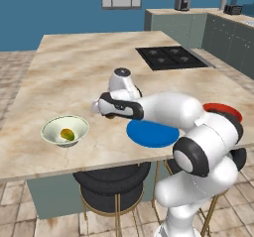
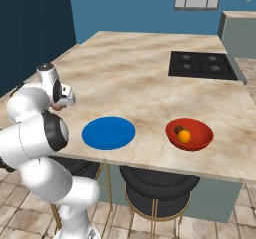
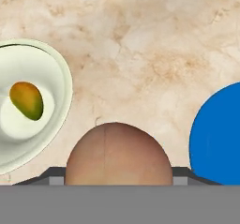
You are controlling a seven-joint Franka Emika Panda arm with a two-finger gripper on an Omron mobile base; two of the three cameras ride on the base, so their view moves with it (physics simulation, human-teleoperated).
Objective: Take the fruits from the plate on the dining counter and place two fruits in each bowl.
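Gripper [image 1: 110, 113]: clamped on the pinkish-red apple [image 3: 118, 153], which bulges between the tips in hand view; held above the dining counter [image 1: 74, 67], betw. plate and pale bowl.
Pale bowl [image 1: 65, 130]: already has the green-yellow fruit [image 1: 67, 134]; needs one more.
Key relation: pale bowl sits on the side of the hand away from the plate. In hand view the bowl's at the left edge and the plate [image 3: 218, 136] at the right, apple roughly midway.
Red bowl [image 2: 189, 134]: holds the orange [image 2: 184, 136] and the brown fruit [image 2: 177, 129], so prob. done.
Plate: bare, no fruit left on it.
Next (my guess): carry apple sideways over the pale bowl's rim, then let go.
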